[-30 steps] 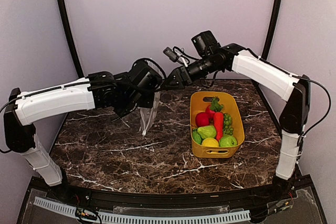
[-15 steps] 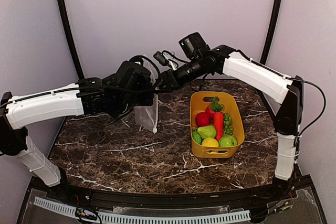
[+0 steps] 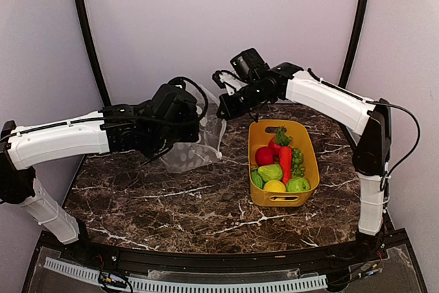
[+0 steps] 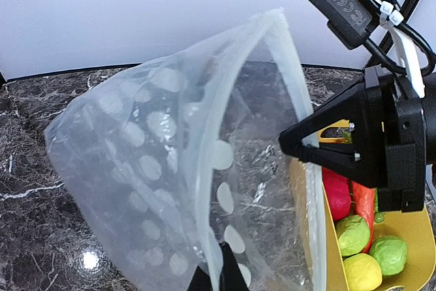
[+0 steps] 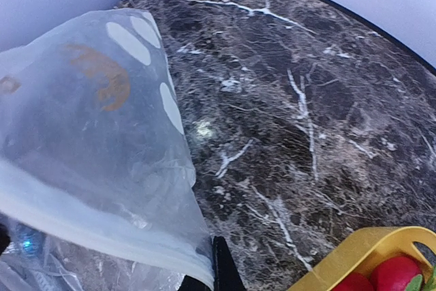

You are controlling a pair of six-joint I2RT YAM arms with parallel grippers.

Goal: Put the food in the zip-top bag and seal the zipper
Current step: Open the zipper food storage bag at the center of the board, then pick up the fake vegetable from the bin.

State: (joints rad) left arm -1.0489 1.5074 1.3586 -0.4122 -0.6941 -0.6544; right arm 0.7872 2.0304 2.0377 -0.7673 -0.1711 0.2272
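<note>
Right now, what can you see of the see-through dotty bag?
The clear, floppy plastic bag with white dots is held over the dark marble table, left of the yellow plastic bin. Its mouth, edged by a whitish zipper strip, is held open: the left gripper pinches one lip in shut jaws, the right gripper the other. It looks empty.

clear dotted zip-top bag (image 3: 195, 154) held up, mouth open; toy food (image 3: 280, 166) heaped in yellow bin (image 3: 305, 198)

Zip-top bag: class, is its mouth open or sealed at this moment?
Open. In the left wrist view the zip-top bag gapes, its lips held apart: left gripper pinches one, right gripper the other.
</note>
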